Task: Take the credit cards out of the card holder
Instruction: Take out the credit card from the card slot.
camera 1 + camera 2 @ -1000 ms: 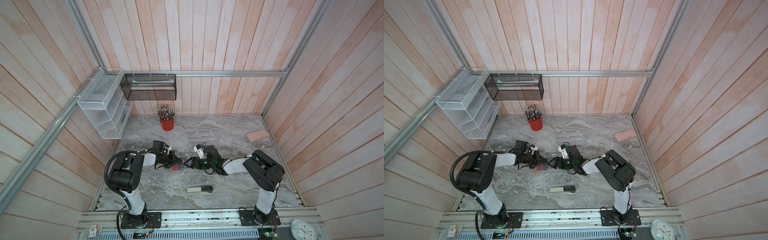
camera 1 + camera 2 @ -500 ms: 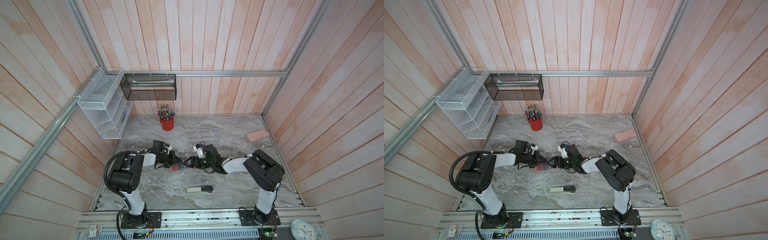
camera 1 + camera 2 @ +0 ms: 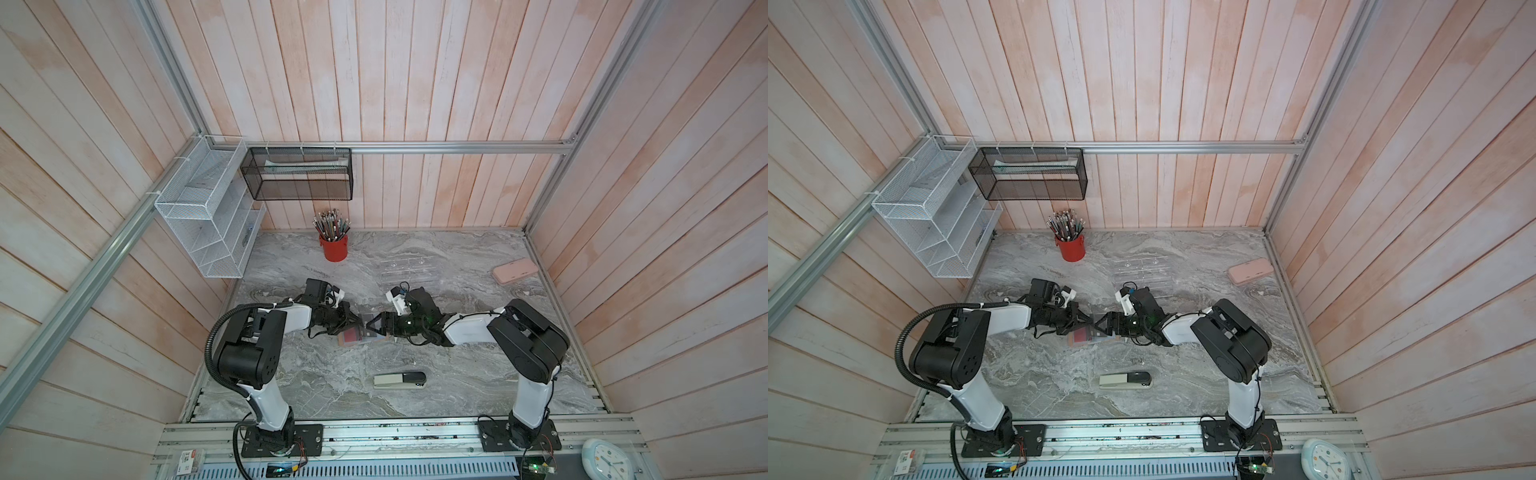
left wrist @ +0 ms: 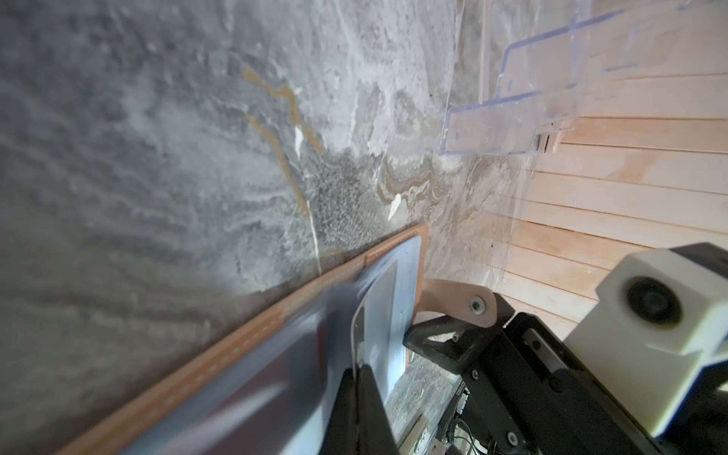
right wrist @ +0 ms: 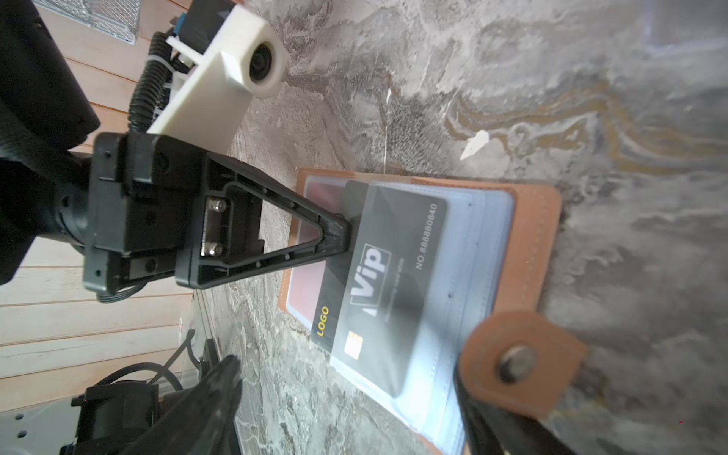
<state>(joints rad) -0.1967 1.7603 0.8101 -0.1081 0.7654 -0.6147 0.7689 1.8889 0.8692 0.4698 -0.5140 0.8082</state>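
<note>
Since a second ago the right gripper [image 3: 372, 326] has been brought slightly closer to the left gripper [image 3: 356, 322], while the latter is found in the same spot. Two grippers are counted, and they are met over one card holder [image 5: 532, 244].

The left gripper [image 5: 343, 232] is pressed fully closed, and one long edge of the black credit card [image 5: 394, 275] is pinched between its fingertips. That card is drawn partly out of the clear bluish sleeves [image 5: 484, 244] and is held over them. The right gripper [image 5: 346, 370] is spread wide. Nothing is seen clamped in it, and the snap tab [image 5: 520, 362] is draped against one of its fingers [image 5: 484, 417]. Whether the holder's edge is pressed by that finger cannot be told.

The card holder is laid open and flat on the marble table [image 3: 291, 374], between the two arms. Two credit cards are counted: the black one, and one red credit card [image 5: 305, 291] kept inside a sleeve on the page beneath the left gripper.

Farther out, single items are counted on the table. One clear acrylic rack [image 3: 409, 270] is set beyond the right gripper, and one red pencil cup [image 3: 333, 248] is placed near the back wall. One pink case [image 3: 514, 270] is laid by the right-hand wall. One stapler [image 3: 400, 380] is left nearer the arm bases, well apart from the holder.
</note>
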